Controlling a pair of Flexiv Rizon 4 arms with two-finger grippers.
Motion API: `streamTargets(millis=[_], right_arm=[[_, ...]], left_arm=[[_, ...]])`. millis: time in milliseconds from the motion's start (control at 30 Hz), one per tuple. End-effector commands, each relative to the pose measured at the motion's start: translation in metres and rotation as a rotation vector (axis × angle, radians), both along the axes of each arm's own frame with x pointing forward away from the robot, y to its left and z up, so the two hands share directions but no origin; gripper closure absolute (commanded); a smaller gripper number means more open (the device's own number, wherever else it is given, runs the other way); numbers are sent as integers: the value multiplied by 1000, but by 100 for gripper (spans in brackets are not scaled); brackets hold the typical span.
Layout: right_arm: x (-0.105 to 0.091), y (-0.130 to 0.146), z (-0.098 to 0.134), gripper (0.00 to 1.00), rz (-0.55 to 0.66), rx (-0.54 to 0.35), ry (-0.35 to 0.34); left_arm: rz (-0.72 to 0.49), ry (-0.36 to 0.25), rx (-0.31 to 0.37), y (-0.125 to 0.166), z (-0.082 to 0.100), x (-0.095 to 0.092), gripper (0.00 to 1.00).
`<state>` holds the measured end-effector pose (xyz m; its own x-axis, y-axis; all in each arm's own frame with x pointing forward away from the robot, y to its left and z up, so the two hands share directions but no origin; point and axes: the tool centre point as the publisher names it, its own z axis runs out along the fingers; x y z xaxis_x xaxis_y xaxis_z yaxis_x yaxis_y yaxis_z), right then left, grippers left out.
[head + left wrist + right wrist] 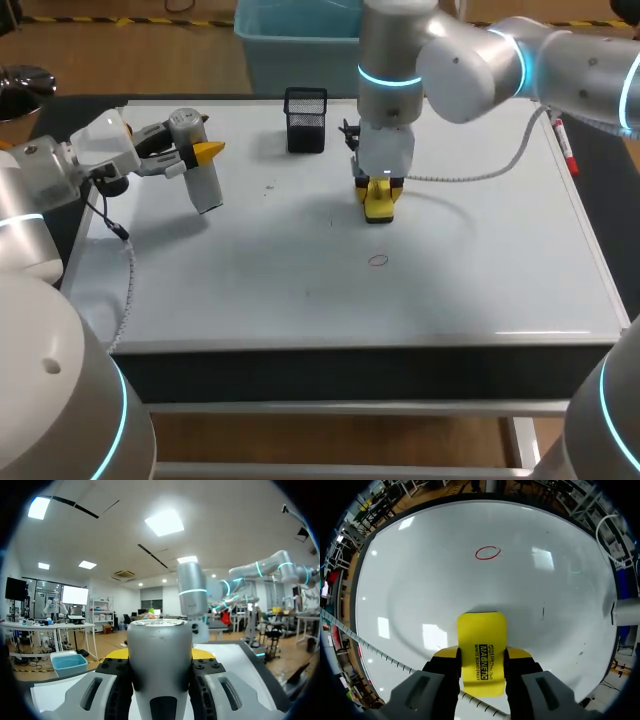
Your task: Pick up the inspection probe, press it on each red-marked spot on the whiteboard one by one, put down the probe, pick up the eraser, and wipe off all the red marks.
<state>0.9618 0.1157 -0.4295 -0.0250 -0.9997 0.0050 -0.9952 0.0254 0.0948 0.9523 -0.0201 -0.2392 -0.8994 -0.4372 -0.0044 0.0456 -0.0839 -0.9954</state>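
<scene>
Basket [305, 120] near eraser [380, 200]; marker [565, 145] well apart.

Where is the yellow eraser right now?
The yellow eraser is clamped in the right gripper, near the whiteboard's middle in the head view, with the red circle a little nearer the camera.

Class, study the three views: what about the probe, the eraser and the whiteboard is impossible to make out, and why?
Left wrist view: the probe fills the foreground; its lower end is cut off by the picture's edge.
Head and right wrist views: the eraser covers the whiteboard beneath it, so any mark there is hidden.
Head view: what the black mesh holder contains is too small and dark to tell.
</scene>
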Motion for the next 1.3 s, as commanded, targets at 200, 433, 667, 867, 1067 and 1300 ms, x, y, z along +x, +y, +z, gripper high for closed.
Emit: streamTargets(millis=[200,433,667,867,1067,1300], right_arm=[[18,-25,-14,100,-59,-32,14],[33,-56,-14,100,-135,-42,4],[42,-75,-12,100,-184,-39,-3],[46,-83,-3,100,-209,-23,-19],[63,-99,16,100,-251,-7,-49],[92,-129,35,100,-323,-22,-64]], left_arm=[[2,-2,-1,-1,1,0,100],[2,-2,-1,-1,1,0,100],[2,-2,-1,-1,1,0,100],[2,-2,-1,-1,1,0,100],[2,-2,-1,-1,1,0,100],[2,-2,-1,-1,1,0,100]])
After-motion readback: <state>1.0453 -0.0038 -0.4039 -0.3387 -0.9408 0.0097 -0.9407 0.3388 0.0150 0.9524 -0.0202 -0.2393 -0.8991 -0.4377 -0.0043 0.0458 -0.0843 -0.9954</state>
